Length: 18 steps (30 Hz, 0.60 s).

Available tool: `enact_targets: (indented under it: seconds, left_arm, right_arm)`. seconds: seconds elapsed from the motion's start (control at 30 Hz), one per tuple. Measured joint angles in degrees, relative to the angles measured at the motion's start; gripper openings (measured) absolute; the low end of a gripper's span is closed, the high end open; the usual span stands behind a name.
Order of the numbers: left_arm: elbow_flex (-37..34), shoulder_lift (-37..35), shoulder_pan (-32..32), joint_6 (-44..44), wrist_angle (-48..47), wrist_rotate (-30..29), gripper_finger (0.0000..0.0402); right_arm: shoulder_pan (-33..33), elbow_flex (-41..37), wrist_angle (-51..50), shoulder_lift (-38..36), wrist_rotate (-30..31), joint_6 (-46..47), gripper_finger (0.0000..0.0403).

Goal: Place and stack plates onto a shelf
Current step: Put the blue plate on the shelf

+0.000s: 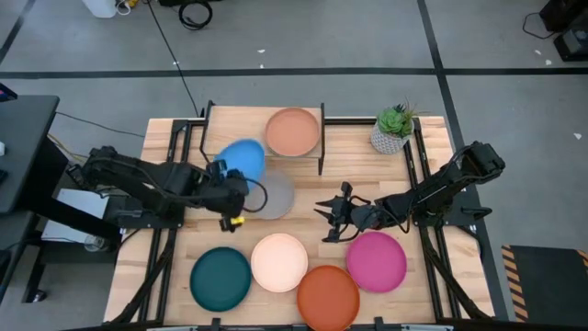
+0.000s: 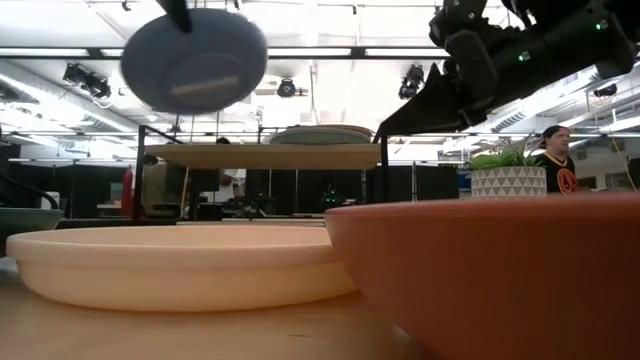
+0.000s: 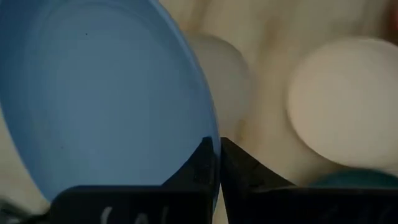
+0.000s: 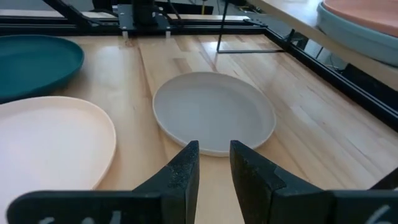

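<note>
The blue plate (image 1: pixel 243 158) hangs in the air, tilted, in front of the shelf's left half and above the grey plate (image 1: pixel 274 197). My left gripper (image 1: pixel 223 173) is shut on it; the low view shows its underside (image 2: pixel 195 62) raised higher than the shelf (image 2: pixel 265 155). The peach plate (image 1: pixel 292 131) lies on the shelf's right half, on top of a light blue plate (image 4: pixel 348 36). My right gripper (image 1: pixel 327 219) hovers open right of the grey plate (image 4: pixel 214 112), touching nothing. My left gripper pinches the blue plate by its rim (image 3: pixel 210 144), one finger (image 3: pixel 198 167) on the plate's inner face and the other (image 3: pixel 239 168) behind it. The fingers come from the table's left. The plate is lifted clear and stands tilted on edge.
On the near half of the table lie the dark teal plate (image 1: pixel 220 279), the cream-white plate (image 1: pixel 279 261), the orange plate (image 1: pixel 328 296) and the magenta plate (image 1: pixel 377 260). A potted plant (image 1: pixel 393 129) stands right of the shelf. A person (image 2: pixel 553 160) stands far behind.
</note>
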Motion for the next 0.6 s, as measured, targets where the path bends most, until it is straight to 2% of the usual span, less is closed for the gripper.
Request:
enact_targets:
  seconds: [0.13, 0.37, 0.5, 0.6]
  left_arm:
    - [1.3, 0.0, 4.9, 5.4, 0.5, -1.3, 0.0015]
    - [1.3, 1.1, 17.4, 17.4, 3.4, -2.6, 0.0015]
    - [1.0, 1.4, 23.2, 22.5, 6.4, 0.4, 0.0015]
    - [-2.0, 1.7, 26.9, 24.3, 7.8, 0.9, 0.0015]
  right_arm:
    - [0.0, 0.0, 0.0, 0.0, 0.7, 0.0, 0.0096]
    - [0.5, 0.0, 0.4, 0.0, 0.4, 0.5, 0.0096]
    - [1.0, 0.0, 0.3, 0.1, 0.5, 0.5, 0.0096]
    - [1.5, 0.0, 0.1, 0.1, 0.7, 0.4, 0.0096]
